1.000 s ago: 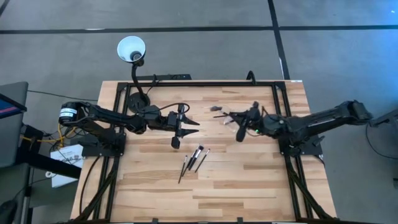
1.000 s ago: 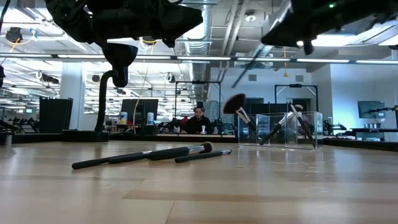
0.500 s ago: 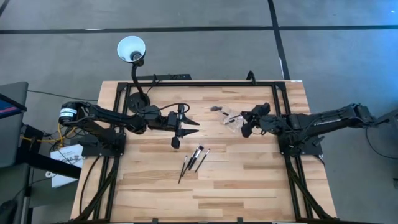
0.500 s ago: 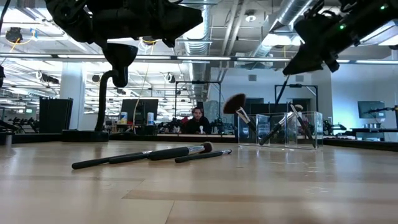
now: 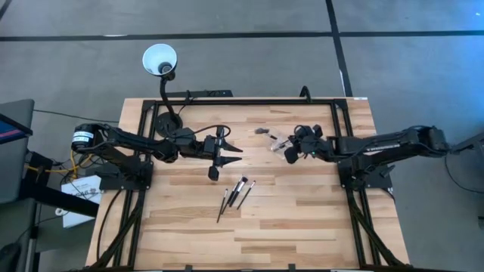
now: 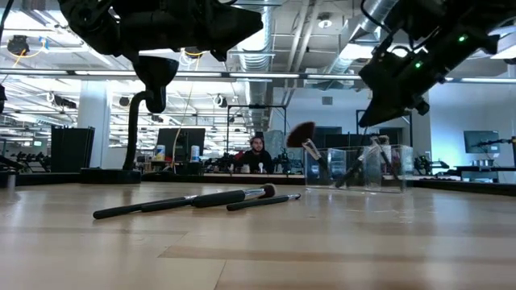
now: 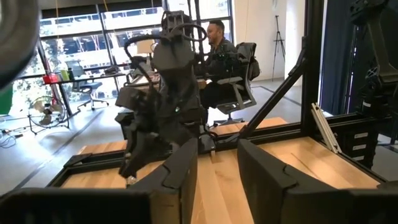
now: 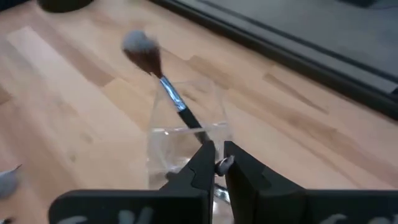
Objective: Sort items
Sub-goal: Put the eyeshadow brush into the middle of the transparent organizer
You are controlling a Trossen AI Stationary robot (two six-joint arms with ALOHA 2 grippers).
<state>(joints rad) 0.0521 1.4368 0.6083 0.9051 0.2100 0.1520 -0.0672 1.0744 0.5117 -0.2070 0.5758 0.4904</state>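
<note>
– When you look straight down, where do the claws sit?
– The left gripper [image 5: 231,155] hangs over the table [image 5: 302,227] near the lamp [image 5: 159,60], its claw spread and empty. The right gripper [image 5: 290,153] is at the clear holder [image 5: 277,142], toward the far edge. Four loose brushes [image 5: 236,195] lie together mid-table, well apart from both.

– And at table height?
– Those loose brushes lie flat, side by side. The holder stands upright with several brushes leaning in it, and a fan brush [image 6: 302,134] sticks out above its rim. The right gripper hangs just above the holder. A person [image 6: 258,153] sits in the room behind.

– From the left wrist?
– Its two fingers [image 7: 180,165] stand apart with nothing between them, and the right arm [image 7: 165,93] is across the table.

– From the right wrist?
– The fingers [image 8: 202,162] are almost pressed together, with only a thin slit. One slanting brush [image 8: 155,71] leans out of the holder below them, bristles up. I can't see it being pinched.
</note>
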